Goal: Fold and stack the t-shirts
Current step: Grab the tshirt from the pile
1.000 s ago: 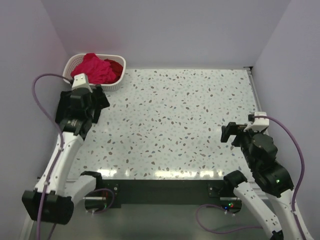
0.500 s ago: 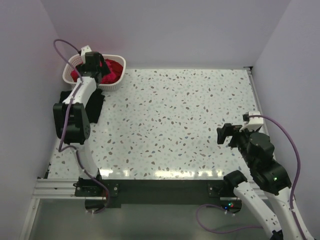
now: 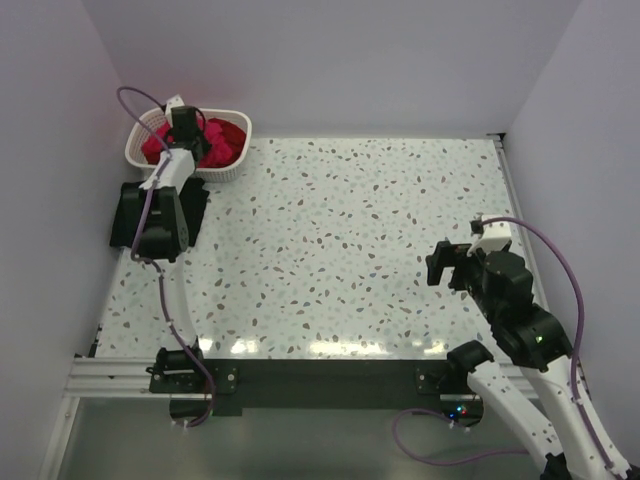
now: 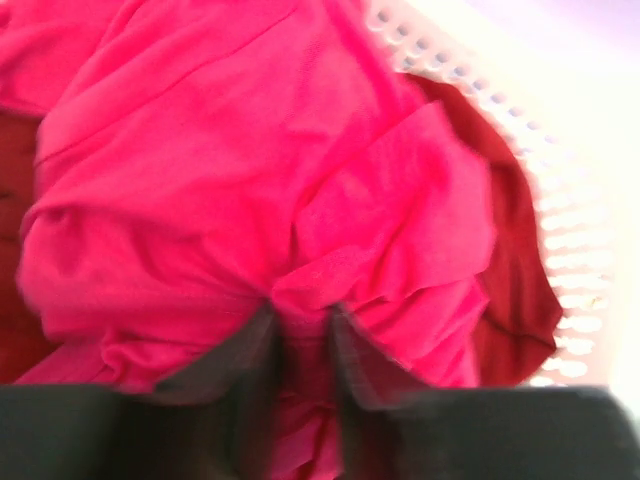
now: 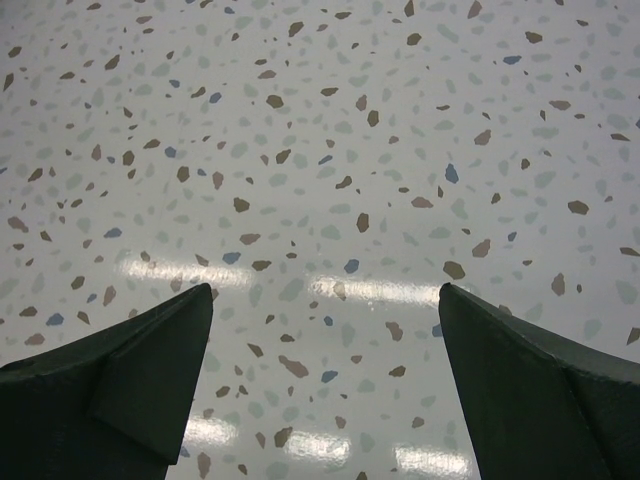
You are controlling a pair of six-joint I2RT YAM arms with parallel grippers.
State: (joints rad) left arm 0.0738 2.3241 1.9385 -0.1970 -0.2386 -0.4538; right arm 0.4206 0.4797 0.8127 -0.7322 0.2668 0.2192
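Our left gripper point(image 4: 300, 318) is down in the basket point(image 4: 560, 215), its fingers drawn close together and clamped on a raised ridge of the pink shirt point(image 4: 250, 150). We judge the pinch is taken at a top fold because this shirt is heaped over the rest, so it can come out first without dragging the others along. The dark red shirt point(image 4: 520, 290) sits to the gripper's right, tucked under the pink one against the basket wall. The black shirt point(image 3: 196, 208) lies on the table point(image 3: 380, 230) behind the gripper, on the near side of the basket, beneath the arm.

Our right gripper point(image 5: 325, 290) hangs over the speckled table with its fingers wide apart and nothing between them. We take it to be waiting to help spread the shirt.

The basket rim rings the left gripper closely and the corner walls stand just beyond it. Straight up, then back and to the right over the open table, looks the free way out. Trailing cloth could catch the rim or tip the basket.
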